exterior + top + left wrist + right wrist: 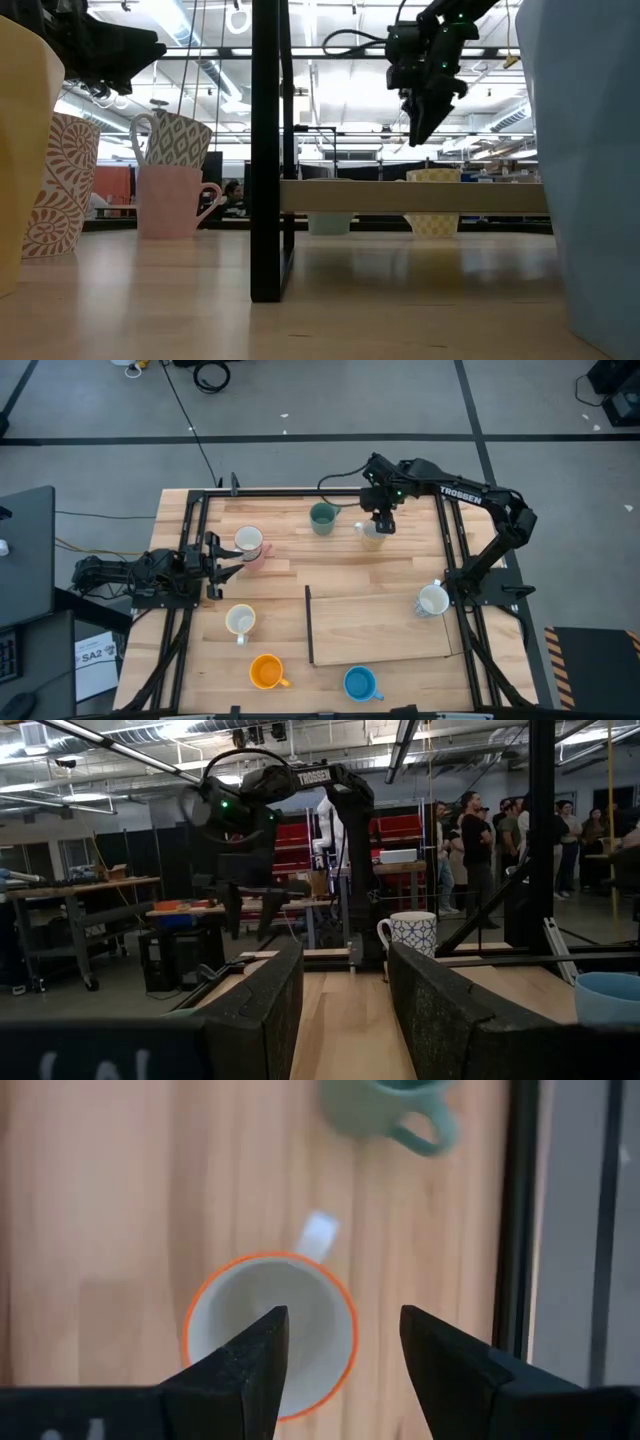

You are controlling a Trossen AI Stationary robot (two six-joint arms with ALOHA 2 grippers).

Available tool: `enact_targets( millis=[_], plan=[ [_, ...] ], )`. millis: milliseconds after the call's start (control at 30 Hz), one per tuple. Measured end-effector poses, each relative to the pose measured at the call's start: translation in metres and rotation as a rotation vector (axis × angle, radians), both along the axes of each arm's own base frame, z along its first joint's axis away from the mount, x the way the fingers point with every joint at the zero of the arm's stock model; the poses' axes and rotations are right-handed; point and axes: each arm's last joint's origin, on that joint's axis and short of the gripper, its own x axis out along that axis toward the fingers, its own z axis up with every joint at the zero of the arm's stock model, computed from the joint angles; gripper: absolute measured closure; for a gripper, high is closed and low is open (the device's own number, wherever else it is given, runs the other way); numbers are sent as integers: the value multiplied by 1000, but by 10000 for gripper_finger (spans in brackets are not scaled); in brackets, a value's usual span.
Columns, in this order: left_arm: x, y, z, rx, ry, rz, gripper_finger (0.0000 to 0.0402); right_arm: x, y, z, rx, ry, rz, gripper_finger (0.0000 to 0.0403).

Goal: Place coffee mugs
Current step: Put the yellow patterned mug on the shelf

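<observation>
Eight mugs show from above on the worktop (290,590), spread around a raised wooden board (380,628) with a dark upright edge, which looks like the place they are meant to end up. None is on the board yet, except perhaps the white mug (433,601) at its right edge; whether that one rests on the board or just beside it I cannot tell.

At the far side, the right gripper (379,525) hangs directly above a cream mug (373,535), its fingers about half open and holding nothing. In the right wrist view one finger (250,1370) points down into the mouth of this mug, whose rim shows orange there (270,1335), and the other (450,1370) stands outside the wall; that straddle suits a pinch on the rim. The dark green mug (323,517) sits just beside it, handle out, left clear.

The left gripper (218,557) waits raised at the left edge, fingers partly open and empty, near the pink mug (250,544). Nearer the front stand a cream mug (240,621), the orange mug (266,672) and the blue mug (360,683), well apart, so each can be reached alone.

Readable writing: "TROSSEN" in white along the right arm (470,495), and "SA2" on a paper sheet (95,660) lying off the worktop's left.
</observation>
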Motion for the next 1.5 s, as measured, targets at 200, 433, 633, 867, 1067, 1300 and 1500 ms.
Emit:
enact_targets(
  millis=[200, 433, 633, 867, 1067, 1300, 1500],
  plan=[
    [0, 0, 0, 0, 0, 0, 246, 0, 1, 0, -59, 25, 165, 205],
    [0, 0, 0, 0, 0, 0, 246, 5, 5, 0, -94, 14, 283, 205],
    [0, 0, 0, 0, 0, -1, 246, 9, 8, 2, -115, -11, 299, 205],
    [0, 0, 0, 0, 0, -1, 246, 17, 3, -13, -83, 25, 301, 205],
    [0, 0, 0, 0, 0, 0, 246, 29, -4, -38, -73, 111, 295, 205],
    [0, 0, 0, 0, 1, 0, 246, 33, -7, -58, -43, 205, 292, 216],
    [0, 0, 0, 0, 1, 0, 246, 35, -6, -61, -36, 220, 295, 257]
  ],
)
